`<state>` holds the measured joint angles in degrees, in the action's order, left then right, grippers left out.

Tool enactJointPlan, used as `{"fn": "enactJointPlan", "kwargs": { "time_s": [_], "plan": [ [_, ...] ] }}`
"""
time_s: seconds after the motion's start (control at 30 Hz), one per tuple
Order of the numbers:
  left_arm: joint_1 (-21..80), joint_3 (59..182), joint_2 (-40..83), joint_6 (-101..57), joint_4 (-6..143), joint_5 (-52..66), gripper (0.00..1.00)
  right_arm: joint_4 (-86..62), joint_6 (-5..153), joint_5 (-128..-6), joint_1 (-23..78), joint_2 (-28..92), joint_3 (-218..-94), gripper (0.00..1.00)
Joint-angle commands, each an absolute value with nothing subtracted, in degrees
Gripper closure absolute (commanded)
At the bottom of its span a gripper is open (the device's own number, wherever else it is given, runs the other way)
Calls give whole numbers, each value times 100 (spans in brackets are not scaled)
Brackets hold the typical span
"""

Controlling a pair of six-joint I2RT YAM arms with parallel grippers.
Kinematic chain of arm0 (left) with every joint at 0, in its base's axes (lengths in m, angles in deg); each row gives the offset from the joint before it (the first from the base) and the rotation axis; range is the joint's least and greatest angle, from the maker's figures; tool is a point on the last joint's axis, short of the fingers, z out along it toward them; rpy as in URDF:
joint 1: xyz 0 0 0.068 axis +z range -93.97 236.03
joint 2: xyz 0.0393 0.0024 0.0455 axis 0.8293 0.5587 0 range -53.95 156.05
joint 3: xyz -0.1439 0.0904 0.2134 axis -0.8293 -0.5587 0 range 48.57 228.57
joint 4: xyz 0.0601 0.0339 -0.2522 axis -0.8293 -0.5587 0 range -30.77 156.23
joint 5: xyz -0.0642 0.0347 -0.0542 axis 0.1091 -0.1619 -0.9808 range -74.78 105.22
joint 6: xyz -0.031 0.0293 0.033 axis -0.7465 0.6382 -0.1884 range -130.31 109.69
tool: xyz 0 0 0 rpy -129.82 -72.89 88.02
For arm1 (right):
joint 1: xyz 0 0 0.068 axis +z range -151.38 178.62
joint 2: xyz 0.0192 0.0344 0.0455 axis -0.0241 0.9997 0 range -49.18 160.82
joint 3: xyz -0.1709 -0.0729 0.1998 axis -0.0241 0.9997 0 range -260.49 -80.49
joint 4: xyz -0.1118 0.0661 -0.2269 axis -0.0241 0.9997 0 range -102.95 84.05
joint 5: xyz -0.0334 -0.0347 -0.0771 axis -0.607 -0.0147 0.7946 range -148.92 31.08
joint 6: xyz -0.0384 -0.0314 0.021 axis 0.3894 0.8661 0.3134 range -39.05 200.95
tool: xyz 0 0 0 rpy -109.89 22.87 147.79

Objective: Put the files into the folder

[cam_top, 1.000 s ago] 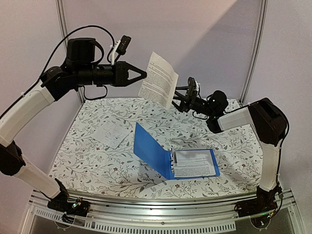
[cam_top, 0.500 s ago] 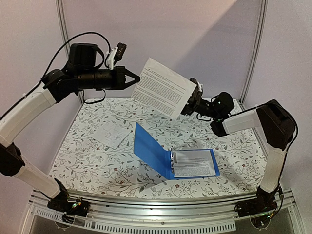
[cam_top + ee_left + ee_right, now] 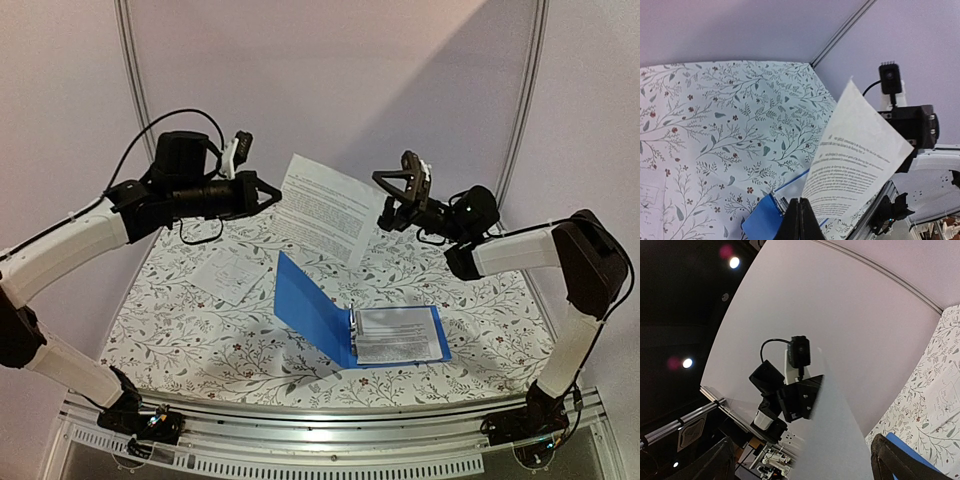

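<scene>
I saw the blue folder (image 3: 312, 305) open on the table (image 3: 480, 290), files (image 3: 398, 335) stacked on its right cover; one sheet (image 3: 325, 208) hung tilted above, a second sheet (image 3: 228, 273) lay flat left.

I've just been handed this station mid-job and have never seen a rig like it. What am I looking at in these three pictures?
These are two robot arms bolted at the table's near edge, each ending in a two-finger gripper. The wide picture comes from a fixed camera above and behind them; the other two come from a camera on each wrist. On the flowered table lies an open blue folder, one cover propped up, with filed sheets by its rings, and a loose sheet to its left. The left gripper is shut on one edge of a printed sheet held in the air. The right gripper is open beside the opposite edge; whether it touches, I can't tell.
</scene>
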<state>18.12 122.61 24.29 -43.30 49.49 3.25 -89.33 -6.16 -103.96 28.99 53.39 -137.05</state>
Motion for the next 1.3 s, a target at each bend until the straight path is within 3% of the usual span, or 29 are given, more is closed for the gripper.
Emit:
{"fn": "enactJointPlan", "kwargs": {
  "time_s": [0.0,0.17,0.5,0.83,1.0,1.27],
  "plan": [
    [1876,12073,2484,-4749,5600,356,100,-11515,-707,-10414,2896,5200,-13622,7],
    [2033,11929,2280,-4981,5837,425,100,-11516,-693,-10465,2901,5108,-13485,5],
    [2167,11503,2275,-5795,7043,-562,100,-11508,-623,-10447,2901,5346,-13388,5],
    [2158,11672,2329,-5797,7264,-805,100,-11092,-368,-10467,2834,5602,-13373,11],
    [2001,12037,2491,-5725,7278,-1076,100,-10819,-53,-10389,2832,5702,-13225,6],
    [1577,12519,2778,-5601,7290,-1297,100,-11363,-949,-10436,2936,6253,-13738,2]
  ]
}}
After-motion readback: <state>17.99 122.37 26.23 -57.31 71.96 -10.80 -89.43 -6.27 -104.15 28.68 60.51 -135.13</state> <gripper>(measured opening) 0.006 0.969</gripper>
